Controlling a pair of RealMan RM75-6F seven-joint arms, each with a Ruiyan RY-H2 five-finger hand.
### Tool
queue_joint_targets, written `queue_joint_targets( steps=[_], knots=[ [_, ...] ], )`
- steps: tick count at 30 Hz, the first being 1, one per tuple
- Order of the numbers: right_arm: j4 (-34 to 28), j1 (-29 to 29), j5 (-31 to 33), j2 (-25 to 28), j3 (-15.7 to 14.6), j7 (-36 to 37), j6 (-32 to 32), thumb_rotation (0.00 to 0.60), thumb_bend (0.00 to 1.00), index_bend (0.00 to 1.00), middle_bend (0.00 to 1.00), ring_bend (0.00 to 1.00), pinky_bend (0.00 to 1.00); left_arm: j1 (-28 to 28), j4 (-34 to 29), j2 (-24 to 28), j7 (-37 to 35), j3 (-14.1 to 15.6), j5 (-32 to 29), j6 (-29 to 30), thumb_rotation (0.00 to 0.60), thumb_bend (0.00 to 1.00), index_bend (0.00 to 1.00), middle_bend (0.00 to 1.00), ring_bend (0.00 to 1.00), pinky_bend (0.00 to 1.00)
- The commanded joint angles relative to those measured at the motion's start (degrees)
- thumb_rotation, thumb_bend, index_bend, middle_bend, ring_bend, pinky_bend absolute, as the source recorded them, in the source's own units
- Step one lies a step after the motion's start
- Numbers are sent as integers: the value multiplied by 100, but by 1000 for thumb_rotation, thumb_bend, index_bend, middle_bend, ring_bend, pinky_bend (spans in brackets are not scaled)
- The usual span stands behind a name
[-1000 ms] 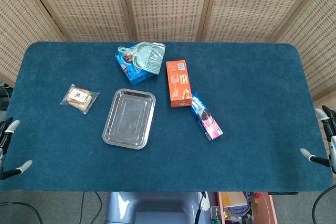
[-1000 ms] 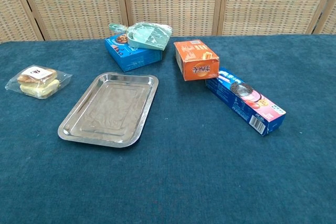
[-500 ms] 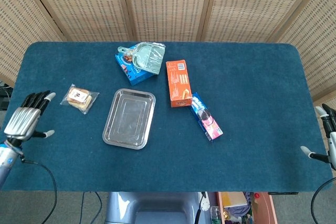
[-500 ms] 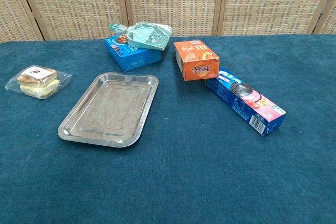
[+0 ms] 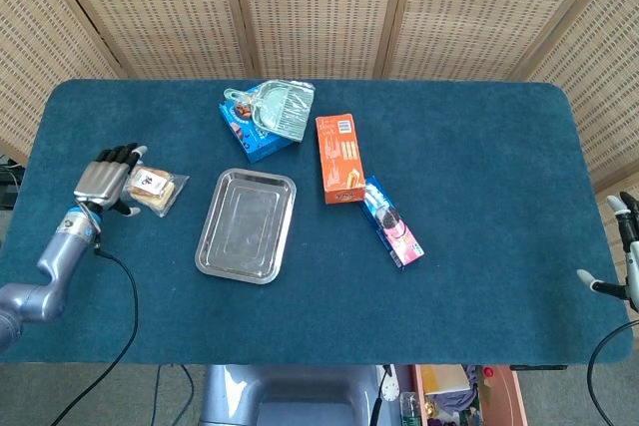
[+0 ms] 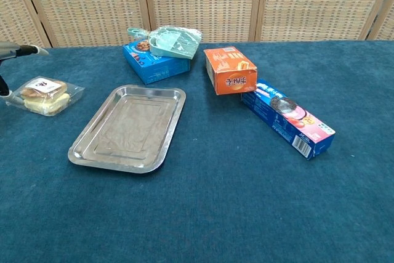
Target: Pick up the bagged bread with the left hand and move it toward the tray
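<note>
Left robot hand (image 5: pixel 103 179), fingers spread and holding nothing, hovers beside the bagged bread (image 5: pixel 153 187).

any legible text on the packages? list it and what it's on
None can be read as words.
Orange box: white characters on the front face, too blurred to read.
Long blue cookie box: printing and a barcode-like patch at the near end, illegible.
Blue box under the green dustpan: pictures only visible, no readable text.
Bagged bread: white label with a dark mark, too small.
Tray: no markings.
</note>
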Motion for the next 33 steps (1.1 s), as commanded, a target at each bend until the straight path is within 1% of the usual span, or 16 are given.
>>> queue_joint_targets(
  steps=[1,2,4,7,9,12,15,17,19,21,23,25,26,28,30,33],
  knots=[
    [37,24,66,-33,24,-45,-54,600,0,0,0,0,0,-340,691,-509,53,-71,-262,-386,600,0,9,9,0,105],
    [54,34,102,-46,34,-62,-83,600,0,0,0,0,0,-432,898,-632,44,-88,-357,-588,600,0,23,16,0,119],
    [93,53,185,-76,62,-111,-128,600,0,0,0,0,0,-650,1354,-892,81,-107,-507,-995,600,1,86,66,5,174],
    [101,64,230,-91,79,-140,-155,600,0,0,0,0,0,-793,1782,-1151,72,-133,-604,-1183,600,26,210,230,96,283],
    [101,65,234,-93,84,-140,-158,600,0,0,0,0,0,-845,1971,-1263,88,-137,-637,-1236,600,44,259,322,165,304],
    [100,59,234,-95,89,-142,-145,600,0,0,0,0,0,-869,2077,-1334,41,-172,-675,-1229,600,70,319,461,272,338],
    [96,48,222,-90,87,-121,-134,600,0,0,0,0,0,-803,1884,-1184,-104,-215,-623,-1028,600,86,360,504,296,351],
    [82,40,194,-79,80,-104,-118,600,0,0,0,0,0,-720,1543,-924,-258,-264,-548,-791,600,93,377,515,300,351],
    [61,31,161,-66,70,-86,-104,600,0,0,0,0,0,-585,894,-482,-461,-330,-394,-393,600,93,383,518,301,351],
    [47,24,138,-55,60,-71,-99,600,0,0,0,0,0,-451,231,-63,-561,-338,-233,-78,600,93,383,518,301,351],
    [20,19,115,-40,52,-57,-95,600,0,0,0,0,0,-298,-650,433,-610,-325,5,311,600,93,384,518,301,351],
    [2,14,101,-29,50,-46,-87,600,0,0,0,0,0,-191,-1436,818,-603,-259,232,549,600,93,383,518,301,351],
    [-3,12,97,-24,49,-41,-83,600,0,0,0,0,0,-158,-1706,941,-584,-227,304,617,600,93,384,518,301,351],
    [-11,4,87,-15,45,-40,-72,600,0,0,0,0,0,-135,-2169,1080,-497,-142,485,743,600,93,384,518,301,351],
    [-24,-13,63,-8,44,-62,-24,600,0,0,0,0,0,-177,-2530,1021,-324,-20,635,800,600,93,383,518,301,351],
    [-36,-26,53,4,42,-37,-7,600,0,0,0,0,0,-301,-2584,667,-125,57,549,721,600,94,384,518,301,351]
  ],
)
